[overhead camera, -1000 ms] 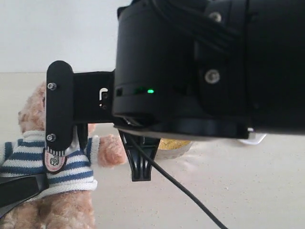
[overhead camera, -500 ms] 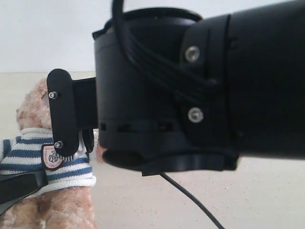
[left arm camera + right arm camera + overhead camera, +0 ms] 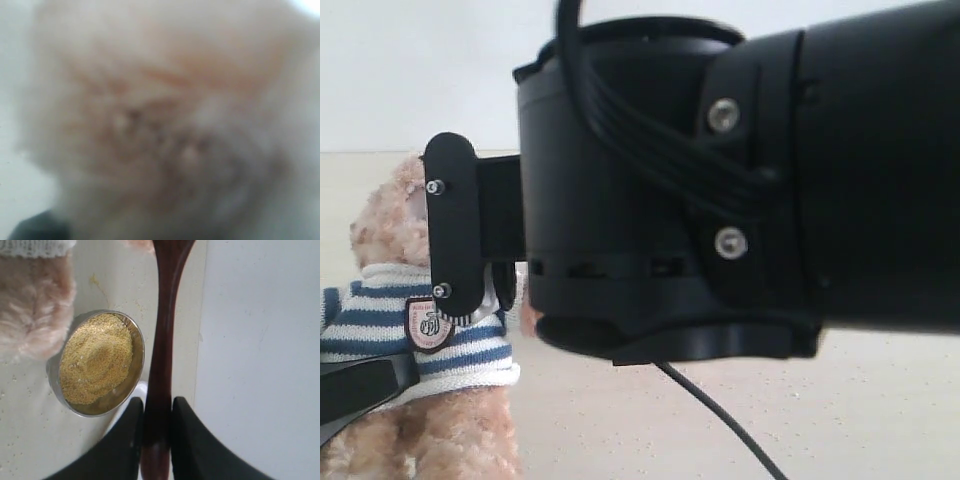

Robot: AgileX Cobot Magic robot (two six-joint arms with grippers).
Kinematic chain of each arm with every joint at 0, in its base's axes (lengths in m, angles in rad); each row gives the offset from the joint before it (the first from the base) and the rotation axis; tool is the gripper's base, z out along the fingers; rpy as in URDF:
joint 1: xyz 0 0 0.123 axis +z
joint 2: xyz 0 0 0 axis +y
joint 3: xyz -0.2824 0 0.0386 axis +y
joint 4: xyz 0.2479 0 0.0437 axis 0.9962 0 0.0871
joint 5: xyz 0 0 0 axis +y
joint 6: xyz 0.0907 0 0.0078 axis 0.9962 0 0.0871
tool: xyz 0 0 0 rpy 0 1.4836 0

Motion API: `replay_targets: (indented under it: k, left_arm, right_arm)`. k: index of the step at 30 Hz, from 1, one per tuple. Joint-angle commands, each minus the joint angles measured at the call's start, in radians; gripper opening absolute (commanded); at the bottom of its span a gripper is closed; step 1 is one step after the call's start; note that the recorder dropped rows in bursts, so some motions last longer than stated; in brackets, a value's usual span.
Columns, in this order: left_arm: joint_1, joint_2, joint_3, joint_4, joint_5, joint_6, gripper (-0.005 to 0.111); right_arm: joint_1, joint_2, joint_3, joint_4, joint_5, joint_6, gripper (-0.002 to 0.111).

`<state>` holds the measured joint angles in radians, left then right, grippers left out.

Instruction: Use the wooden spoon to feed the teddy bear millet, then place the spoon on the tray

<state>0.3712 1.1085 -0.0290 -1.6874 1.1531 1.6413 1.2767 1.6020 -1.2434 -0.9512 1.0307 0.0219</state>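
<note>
The right hand (image 3: 157, 404) pinches the slim handle of the wooden spoon (image 3: 162, 330) between its 2 black fingers (image 3: 125, 440), and the spoon points away from the hand, with its oval end cut off by the picture's edge. Seen from this wrist, the handle runs to the right of a metal bowl (image 3: 142, 347) heaped with the millet (image 3: 95, 360) and partly hides the white tray (image 3: 260, 365); both stand on the pale bench (image 3: 840, 420). The teddy bear (image 3: 380, 235) sits just beside the bowl, in its striped sweater. For the left hand I cannot tell whether it is spread or pressed together, as its wrist view shows only blurred fur, very near. The black right arm (image 3: 740, 180) fills most of the exterior view.
</note>
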Motion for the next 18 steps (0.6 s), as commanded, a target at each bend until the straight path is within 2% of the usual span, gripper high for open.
replay_targets:
  k: [1,10,14,18]
  left_arm:
    - [0.003,0.0,0.005,-0.02,0.024,0.034,0.005]
    - [0.003,0.0,0.005,-0.02,0.024,0.034,0.005]
    - [0.003,0.0,0.005,-0.02,0.024,0.034,0.005]
    - [0.003,0.0,0.005,-0.02,0.024,0.034,0.005]
  right_arm:
    - [0.001,-0.029,-0.007,-0.006,0.009,0.076,0.0]
    - [0.001,-0.179,-0.007,0.16,0.02,0.139,0.0]
    - [-0.001,-0.277,0.003,0.199,0.02,0.287,0.0]
    - [-0.001,-0.381,0.097,0.21,-0.029,0.399,0.0]
